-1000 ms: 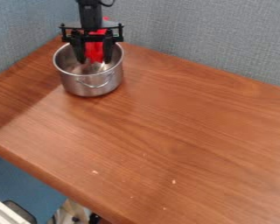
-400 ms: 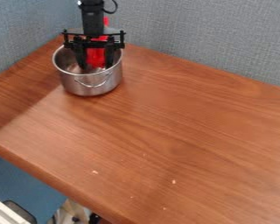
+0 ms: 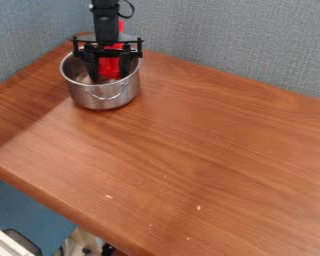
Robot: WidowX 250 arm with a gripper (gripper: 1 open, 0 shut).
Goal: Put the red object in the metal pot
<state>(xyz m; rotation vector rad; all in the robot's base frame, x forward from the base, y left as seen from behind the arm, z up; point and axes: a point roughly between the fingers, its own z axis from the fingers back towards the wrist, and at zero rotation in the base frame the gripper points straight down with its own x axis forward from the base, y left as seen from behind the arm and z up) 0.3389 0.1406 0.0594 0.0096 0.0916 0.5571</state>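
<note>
Fingers closed on the red object at the metal pot, upper left of the frame.

In the camera view, the black fingers (image 3: 108,50) reach down from the top edge into the mouth of the shiny metal pot (image 3: 104,91), gripping the bright red object (image 3: 109,68); its lower part sits inside the rim, and a bit of red shows above, beside the dark arm (image 3: 105,20). The pot stands on the brown wooden table (image 3: 196,150), its small handle facing the lower part of the frame, near the grey-blue textured wall (image 3: 230,40) behind.
</note>
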